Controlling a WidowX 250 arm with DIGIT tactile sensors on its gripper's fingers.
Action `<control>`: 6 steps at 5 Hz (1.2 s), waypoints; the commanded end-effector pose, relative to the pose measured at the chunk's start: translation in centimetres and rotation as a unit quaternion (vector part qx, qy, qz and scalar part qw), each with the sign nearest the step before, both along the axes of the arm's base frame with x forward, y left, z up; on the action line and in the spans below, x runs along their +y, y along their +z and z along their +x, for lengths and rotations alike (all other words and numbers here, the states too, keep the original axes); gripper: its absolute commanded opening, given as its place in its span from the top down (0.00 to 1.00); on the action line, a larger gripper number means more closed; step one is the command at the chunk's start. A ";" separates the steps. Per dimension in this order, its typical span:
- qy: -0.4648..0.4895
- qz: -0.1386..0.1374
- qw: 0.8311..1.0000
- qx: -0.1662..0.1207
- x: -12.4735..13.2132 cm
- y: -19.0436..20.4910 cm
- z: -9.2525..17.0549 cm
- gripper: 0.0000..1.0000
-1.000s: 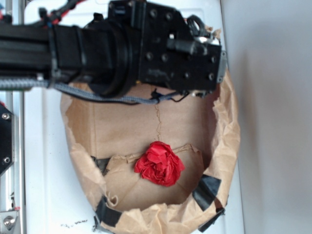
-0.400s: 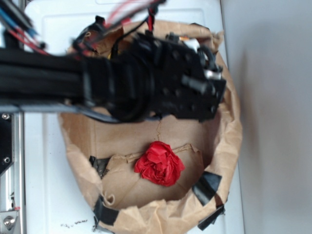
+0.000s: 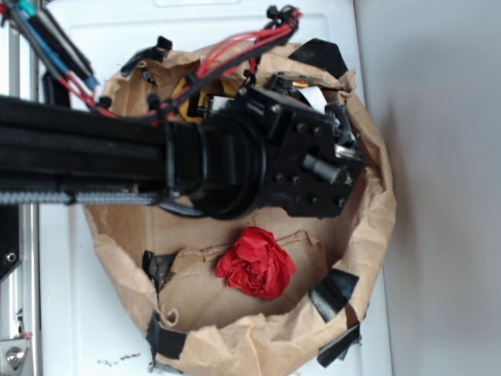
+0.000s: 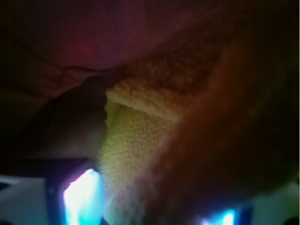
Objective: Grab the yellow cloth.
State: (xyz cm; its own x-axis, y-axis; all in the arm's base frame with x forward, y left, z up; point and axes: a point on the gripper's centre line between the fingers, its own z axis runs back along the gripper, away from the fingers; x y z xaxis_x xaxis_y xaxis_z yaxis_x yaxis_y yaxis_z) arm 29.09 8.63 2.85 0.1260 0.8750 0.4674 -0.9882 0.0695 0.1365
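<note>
Gripper [image 3: 333, 168], a black motorised assembly at the end of the dark arm, sits low inside the crumpled brown-paper bowl [image 3: 368, 235], over its upper half. We cannot tell from either view whether its jaws stand apart or together; the exterior view shows only the housing from above, and the wrist view shows no clear finger.

The bright yellow nubby-weave cloth [image 4: 136, 140] fills the centre of the wrist view, very close to the lens, one thick folded edge running across it and a dark, blurred mass overlapping it on the right. In the exterior view only a small yellow patch [image 3: 192, 106] shows at the arm's upper edge, among the red and black cables [image 3: 235, 43]; the rest lies hidden under the gripper.

We judge the approach to be largely done: the tool is down at the cloth. What remains, as far as we can see, is a confirmed closure on the fabric and a lift.

The red rose-shaped paper wad [image 3: 256, 262] lies well apart from the gripper, in the lower part of the bowl, untouched. Black tape patches [image 3: 333, 294] hold the paper rim together. The bowl rests on a white moulded panel [image 3: 102, 31]; a plain grey wall [image 3: 438, 157] stands to the right, and metal rig parts [image 3: 12, 258] run down the left edge.
</note>
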 end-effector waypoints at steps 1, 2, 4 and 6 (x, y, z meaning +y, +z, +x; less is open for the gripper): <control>-0.017 0.000 1.000 -0.021 -0.4 2.0 -1.1 1.00; -0.040 -0.017 0.999 -0.032 -0.7 3.6 -1.8 1.00; -0.194 -0.110 0.970 -0.097 -1.8 10.3 -3.4 1.00; -0.335 -0.209 0.919 0.009 -3.6 15.3 -3.8 1.00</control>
